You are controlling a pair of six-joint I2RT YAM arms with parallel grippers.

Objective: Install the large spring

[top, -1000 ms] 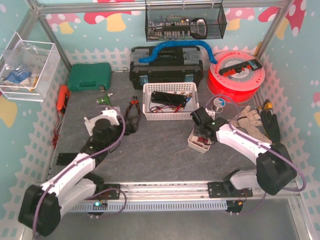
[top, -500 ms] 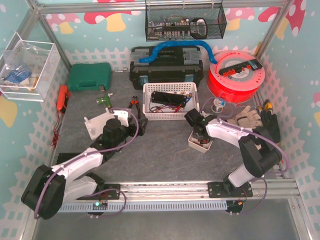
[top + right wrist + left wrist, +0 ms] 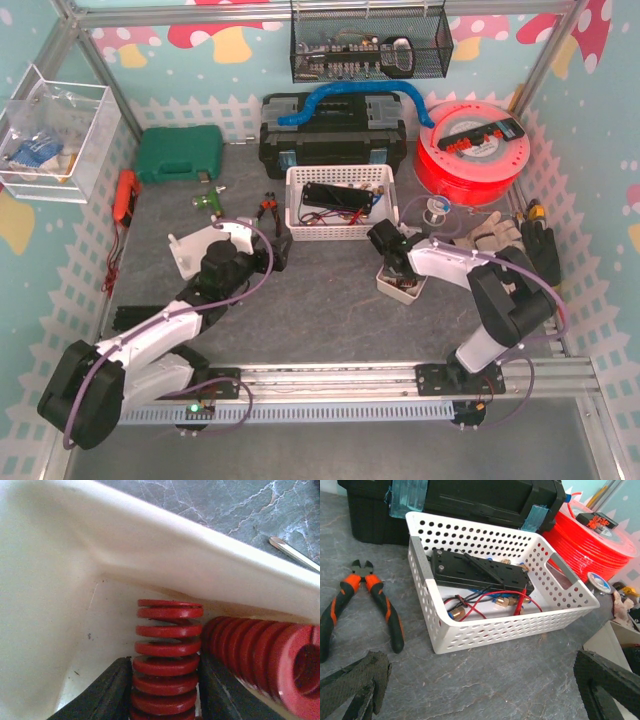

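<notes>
The right gripper [image 3: 165,692] has its black jaws set narrow around a slim red metal coil spring [image 3: 167,630], one pad against each flank of the coils. How hard the pads bear cannot be told. The spring lies on its side in a corner of a small white plastic tray [image 3: 55,580]. Just beside it on the right, a fatter red metal coil spring [image 3: 260,652] lies on its side, close against the right finger. That fatter one looks the likelier "large" spring, so the first care is to be sure of the piece before lifting. Whichever is taken, the hold should sit square across the coils so it cannot pivot. The lift should go straight up, since the tray wall stands close on the left and the neighbouring spring could be dragged along. The tray rests on the grey marbled table [image 3: 225,505], right of centre. The left gripper [image 3: 480,687] hangs wide open and empty near a white perforated plastic basket [image 3: 485,625], well apart from the tray.
</notes>
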